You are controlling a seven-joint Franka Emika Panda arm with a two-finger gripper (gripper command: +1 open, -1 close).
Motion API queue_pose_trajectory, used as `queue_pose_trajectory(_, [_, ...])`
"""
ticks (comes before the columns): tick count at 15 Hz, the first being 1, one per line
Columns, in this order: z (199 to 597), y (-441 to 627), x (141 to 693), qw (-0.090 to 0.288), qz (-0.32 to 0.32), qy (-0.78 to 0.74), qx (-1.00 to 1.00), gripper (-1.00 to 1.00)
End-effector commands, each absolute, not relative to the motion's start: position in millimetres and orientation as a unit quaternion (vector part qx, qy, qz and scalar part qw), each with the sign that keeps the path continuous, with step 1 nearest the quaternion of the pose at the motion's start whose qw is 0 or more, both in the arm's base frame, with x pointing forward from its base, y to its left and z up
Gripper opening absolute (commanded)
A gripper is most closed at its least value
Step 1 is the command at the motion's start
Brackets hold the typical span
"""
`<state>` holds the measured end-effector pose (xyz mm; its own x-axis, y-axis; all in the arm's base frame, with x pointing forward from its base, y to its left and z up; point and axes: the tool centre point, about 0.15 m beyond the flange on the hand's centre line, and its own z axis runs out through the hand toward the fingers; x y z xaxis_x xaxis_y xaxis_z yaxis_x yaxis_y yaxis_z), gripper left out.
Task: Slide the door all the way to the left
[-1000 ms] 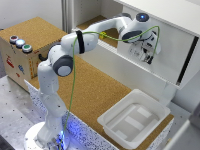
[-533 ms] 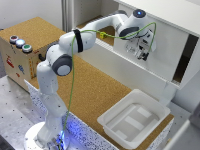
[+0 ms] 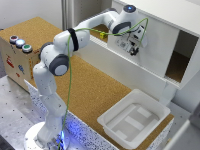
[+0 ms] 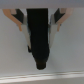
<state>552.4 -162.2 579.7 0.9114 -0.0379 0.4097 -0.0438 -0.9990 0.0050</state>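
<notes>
You see the arm (image 3: 75,37) stretched across the cork-topped desk (image 3: 95,90) toward the white cabinet (image 3: 165,10), with the claw (image 3: 131,47) pressed up against the face of the door (image 3: 155,45). The door covers the middle of the cabinet front, leaving a dark opening (image 3: 180,57) on the exterior view's right. In the wrist view a dark handle (image 4: 40,35) lies against the plain white panel, and the claw is closed on it, its fingers still partly apart. A white tray (image 3: 134,120) sits on the desk below the cabinet, and a box with coloured buttons (image 3: 17,47) stands well apart at the exterior view's left.
</notes>
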Motion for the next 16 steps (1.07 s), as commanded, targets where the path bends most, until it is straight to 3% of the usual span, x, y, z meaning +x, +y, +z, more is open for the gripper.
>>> queue_pose_trajectory(1, [562.7, -129.4, 552.9, 0.065, 0.250, -0.029, 0.966, -1.00])
queue_pose_trajectory(16, [556.2, -30.9, 554.2, 0.089, 0.240, -0.129, 0.958, -1.00])
